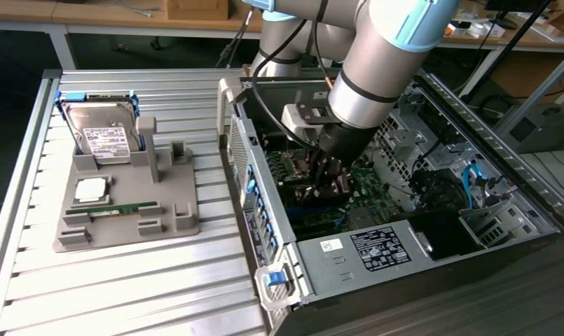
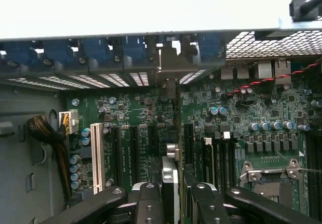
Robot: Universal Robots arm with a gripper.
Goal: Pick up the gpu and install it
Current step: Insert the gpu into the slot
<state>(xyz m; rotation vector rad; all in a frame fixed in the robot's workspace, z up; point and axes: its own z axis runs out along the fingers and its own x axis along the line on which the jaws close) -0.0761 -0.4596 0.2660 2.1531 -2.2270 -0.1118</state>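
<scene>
My gripper (image 2: 171,196) is down inside the open computer case (image 1: 263,210), just above the green motherboard (image 2: 136,113). It is shut on the gpu (image 2: 170,171), which I see edge-on as a thin dark card between the two black fingers (image 2: 149,201). The card runs from the fingers toward the rear slot wall, where its silver end bracket (image 2: 170,65) stands among the blue slot clips. It hangs over the black expansion slots (image 2: 135,148), beside the white slot (image 2: 96,156). In the exterior view the gripper (image 1: 321,178) is low in the case with the card dark beneath it.
A grey holder tray (image 1: 174,220) on the slatted table carries a silver hard drive (image 1: 99,133), a green RAM stick (image 1: 113,208) and a square chip (image 1: 92,187). The power supply (image 1: 380,248), the CPU socket (image 2: 269,176) and a braided cable bundle (image 2: 48,133) crowd the case.
</scene>
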